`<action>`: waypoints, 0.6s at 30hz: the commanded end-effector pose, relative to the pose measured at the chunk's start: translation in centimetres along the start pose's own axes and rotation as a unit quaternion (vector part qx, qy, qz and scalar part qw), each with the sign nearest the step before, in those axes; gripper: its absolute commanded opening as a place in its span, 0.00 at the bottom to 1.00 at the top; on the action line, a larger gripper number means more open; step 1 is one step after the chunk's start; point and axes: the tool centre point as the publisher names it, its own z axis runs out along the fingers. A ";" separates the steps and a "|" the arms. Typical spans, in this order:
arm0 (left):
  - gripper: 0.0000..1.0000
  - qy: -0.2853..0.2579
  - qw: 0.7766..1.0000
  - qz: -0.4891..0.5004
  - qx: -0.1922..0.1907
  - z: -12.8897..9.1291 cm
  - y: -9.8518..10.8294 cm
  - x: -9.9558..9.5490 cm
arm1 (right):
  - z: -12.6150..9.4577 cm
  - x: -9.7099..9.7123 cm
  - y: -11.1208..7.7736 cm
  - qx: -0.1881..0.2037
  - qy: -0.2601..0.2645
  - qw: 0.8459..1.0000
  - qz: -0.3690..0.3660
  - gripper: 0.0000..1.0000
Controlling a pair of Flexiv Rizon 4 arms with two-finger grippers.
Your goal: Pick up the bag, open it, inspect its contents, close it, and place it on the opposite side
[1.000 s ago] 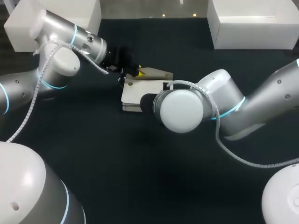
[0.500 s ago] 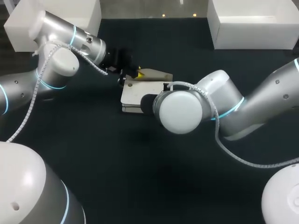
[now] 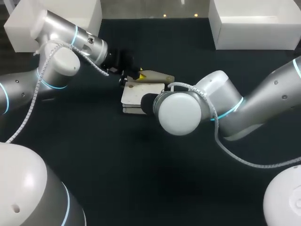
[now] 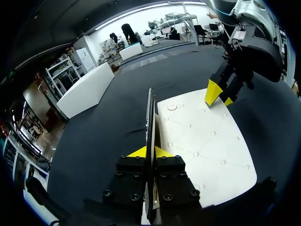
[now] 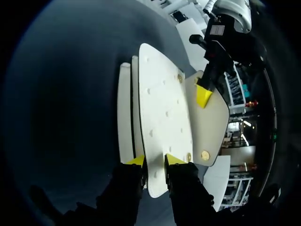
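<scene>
A cream bag [image 3: 137,95] lies flat at the table's middle. Its flap [image 4: 151,117] stands raised, and my left gripper [image 4: 149,151] is shut on the flap's edge; in the head view that gripper [image 3: 135,75] sits at the bag's far left corner. My right gripper [image 5: 155,161] is shut on the near edge of the bag's top panel [image 5: 162,108], one finger on each face. The left wrist view shows the right gripper [image 4: 220,95] at the far edge of the panel [image 4: 202,141]. In the head view my right wrist [image 3: 181,113] hides its own gripper.
A white box [image 3: 256,23] stands at the back right of the table and another [image 3: 61,12] at the back left. Dark bare tabletop [image 3: 141,160] lies in front of the bag.
My right arm has edged left over the bag and its fingers have drawn together on the top panel. The bag has slid slightly left. The left arm holds still.
</scene>
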 end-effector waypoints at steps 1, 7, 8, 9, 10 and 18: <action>0.00 0.002 1.000 0.001 0.002 0.1 0.1 -0.1 | 0.3 0.1 0.1 0.001 -0.004 1.000 0.003 0.18; 0.00 0.001 1.000 0.003 0.003 0.0 0.1 0.1 | 0.3 0.0 0.1 0.002 -0.007 1.000 0.007 0.05; 0.00 0.001 1.000 0.004 0.004 -0.1 0.1 0.1 | 0.3 0.0 0.1 0.002 -0.007 1.000 0.008 0.00; 0.00 0.000 1.000 0.004 0.005 -0.1 0.2 0.1 | 0.3 -0.1 0.1 0.002 -0.007 1.000 0.008 0.00; 0.00 -0.001 1.000 0.005 0.005 -0.1 0.2 0.2 | 0.3 -0.1 0.0 0.002 -0.007 1.000 0.009 0.00; 0.00 -0.008 0.999 0.030 0.017 -0.4 -0.1 0.9 | 0.3 0.0 -0.1 0.003 -0.009 1.000 0.017 0.00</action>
